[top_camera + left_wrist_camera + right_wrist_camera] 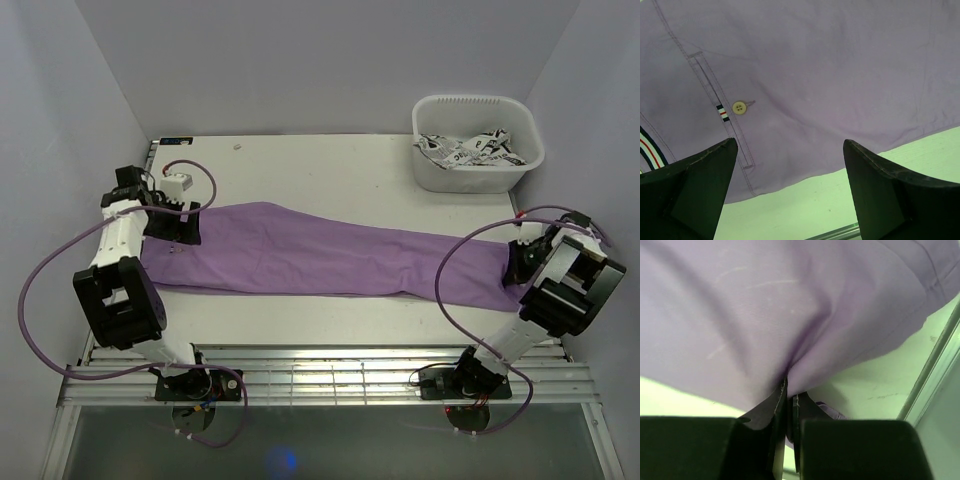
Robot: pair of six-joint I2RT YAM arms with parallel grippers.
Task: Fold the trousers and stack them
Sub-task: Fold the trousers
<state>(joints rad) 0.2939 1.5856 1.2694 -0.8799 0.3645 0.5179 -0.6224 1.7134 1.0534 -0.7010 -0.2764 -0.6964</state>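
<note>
The lilac trousers (320,258) lie stretched across the table, legs folded one over the other, waist at the left and hems at the right. My left gripper (178,228) is open at the waist end, with nothing between its jaws. The left wrist view shows the waist fabric (830,85) with a small cream button (739,107) and a striped tab, and my open gripper (790,165) over the trousers' edge. My right gripper (517,262) is shut on the hem end. The right wrist view shows my gripper (789,390) pinching a bunched fold of trousers (765,315).
A white plastic tub (478,143) with patterned cloth stands at the back right. The table's near edge has metal rails (330,375). The enclosure's walls stand close at left, right and back. Purple cables loop from both arms over the table's sides.
</note>
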